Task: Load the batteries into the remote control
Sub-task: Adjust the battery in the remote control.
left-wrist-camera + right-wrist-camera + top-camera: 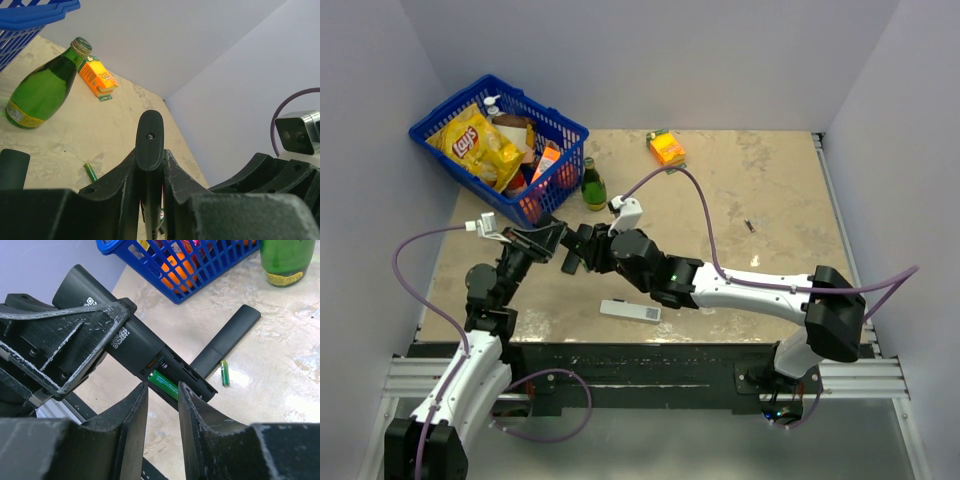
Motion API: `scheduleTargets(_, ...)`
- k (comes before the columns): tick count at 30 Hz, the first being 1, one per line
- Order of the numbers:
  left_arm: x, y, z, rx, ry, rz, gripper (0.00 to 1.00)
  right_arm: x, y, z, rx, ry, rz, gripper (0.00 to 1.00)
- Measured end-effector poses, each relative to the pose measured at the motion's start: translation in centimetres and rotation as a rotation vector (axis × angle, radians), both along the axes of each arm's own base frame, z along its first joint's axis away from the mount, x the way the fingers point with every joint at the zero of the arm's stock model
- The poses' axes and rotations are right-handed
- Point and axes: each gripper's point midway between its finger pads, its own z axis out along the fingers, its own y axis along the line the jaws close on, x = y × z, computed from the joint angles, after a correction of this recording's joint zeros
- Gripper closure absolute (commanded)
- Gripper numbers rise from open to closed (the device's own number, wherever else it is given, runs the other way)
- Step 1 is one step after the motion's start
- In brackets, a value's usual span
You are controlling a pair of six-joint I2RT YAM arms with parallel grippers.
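The black remote control (125,340) is held off the table in my left gripper (150,162), which is shut on its body; its end shows between the fingers in the left wrist view (150,137). Its battery bay is uncovered, with one green battery (167,383) lying in it. My right gripper (162,390) is open, with a fingertip on either side of that battery. A second green battery (224,373) lies on the table, also in the left wrist view (90,171). A black cover piece (227,342) lies beside it. Both grippers meet left of centre (565,248).
A flat white remote (630,311) lies near the front edge. A green glass bottle (593,187) stands beside the blue basket (570,130) of snacks at the back left. An orange box (666,147) sits at the back. A small dark bit (749,226) lies to the right.
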Motion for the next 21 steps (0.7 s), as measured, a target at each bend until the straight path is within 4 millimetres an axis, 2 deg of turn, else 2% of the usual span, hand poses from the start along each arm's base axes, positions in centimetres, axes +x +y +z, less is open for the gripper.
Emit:
scheduleTargets(10, 0.0, 0.0, 0.0, -0.003, 0.001, 0.007, 1.00, 0.3, 0.1, 0.2, 0.016, 0.000, -0.023, 0.66)
scheduleTargets(21, 0.0, 0.1, 0.0, 0.004, -0.005, 0.012, 1.00, 0.4, 1.1, -1.2, 0.001, 0.015, -0.025, 0.69)
